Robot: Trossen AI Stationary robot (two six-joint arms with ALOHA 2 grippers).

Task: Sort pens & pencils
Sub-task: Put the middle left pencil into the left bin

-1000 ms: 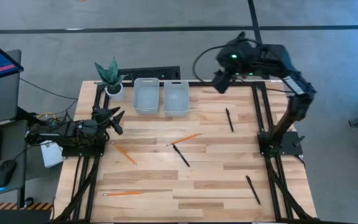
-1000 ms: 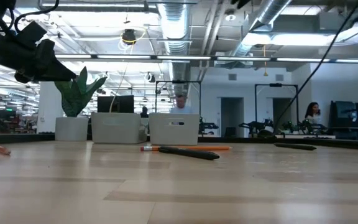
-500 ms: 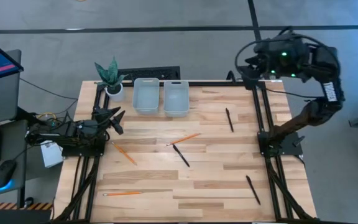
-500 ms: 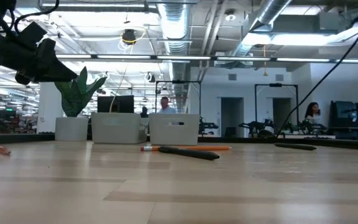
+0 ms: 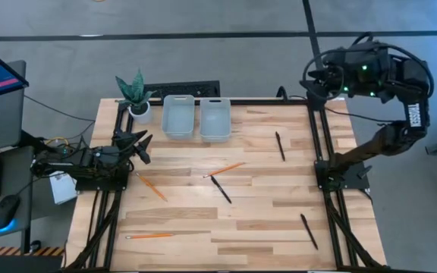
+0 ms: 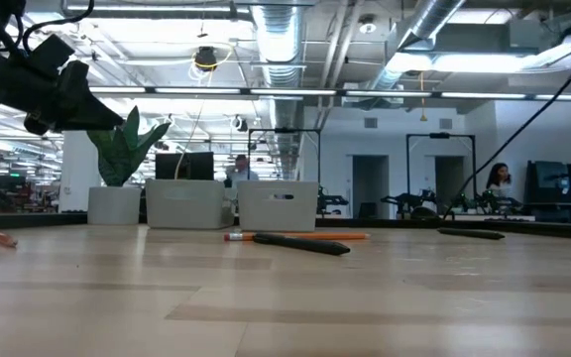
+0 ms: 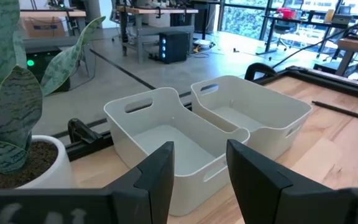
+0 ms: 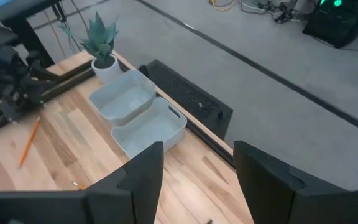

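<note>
Right gripper (image 5: 315, 80): raised past the table's far right corner, fingers parted, holding nothing.
Left gripper (image 5: 140, 145): waiting at the left edge, fingers apart, empty.
Pens (image 5: 279, 145): nearest lies just below the right gripper.
Pencils (image 5: 224, 168): scattered mid-table, farther off.
Advice: descend square across the pen's middle.

We see even, bright overhead light on the wooden surface (image 5: 203, 220) from above, with only faint, soft shadows. At table height the ceiling lights (image 6: 444, 61) glare and the near boards look soft. In both wrist views the dark fingers (image 7: 157, 180) close to the lens are blurred, and in the left one sunlit windows (image 7: 253, 15) wash out.
</note>
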